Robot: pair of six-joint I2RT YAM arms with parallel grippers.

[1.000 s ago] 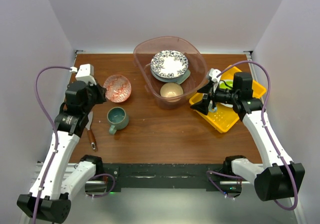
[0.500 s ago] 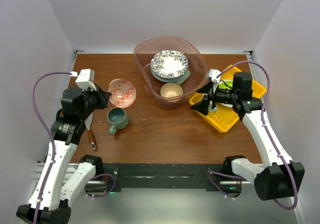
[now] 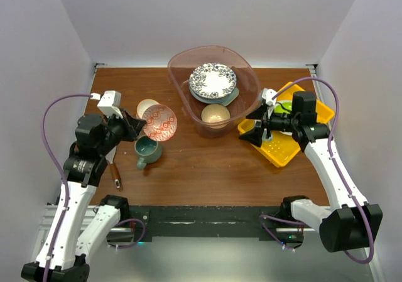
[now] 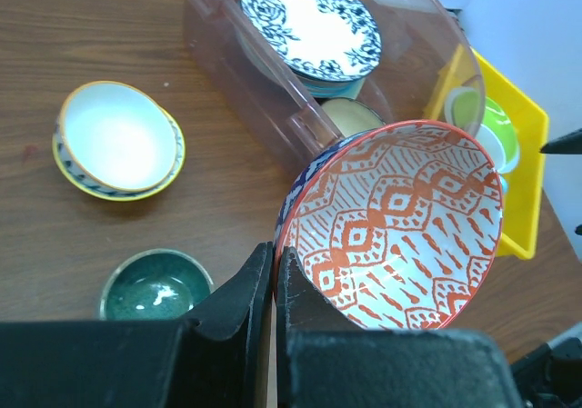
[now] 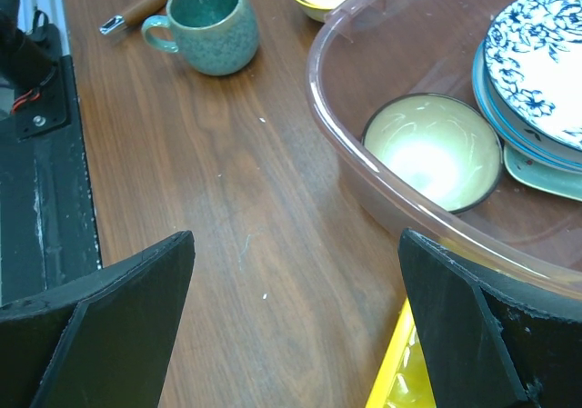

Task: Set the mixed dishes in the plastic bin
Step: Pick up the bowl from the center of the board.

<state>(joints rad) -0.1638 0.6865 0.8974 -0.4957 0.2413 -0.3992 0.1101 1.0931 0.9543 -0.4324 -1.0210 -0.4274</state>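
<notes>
My left gripper (image 3: 142,127) (image 4: 274,255) is shut on the rim of a red-patterned bowl (image 3: 159,122) (image 4: 400,226), held tilted above the table, left of the plastic bin (image 3: 180,100) (image 4: 245,72) (image 5: 364,154). In the bin lie a blue floral plate (image 3: 213,79) (image 4: 309,22) (image 5: 546,63) on a mint tray (image 3: 233,97) (image 5: 546,174), and a tan bowl (image 3: 215,113) (image 5: 432,151). A teal mug (image 3: 147,149) (image 4: 155,285) (image 5: 209,13) and a small white bowl (image 3: 147,108) (image 4: 118,140) stand on the table. My right gripper (image 3: 253,126) (image 5: 296,237) hangs open beside the bin's right wall.
A yellow perforated tray (image 3: 279,150) (image 4: 527,154) with a lime-green plate (image 3: 286,106) (image 4: 473,113) sits right of the bin, under my right arm. A wooden-handled utensil (image 3: 115,172) (image 5: 136,10) lies near my left arm. Grey walls close in on both sides.
My left gripper has lifted the red-patterned bowl and carried it right, toward the bin, uncovering the small white bowl beneath. The right arm has stayed put.
</notes>
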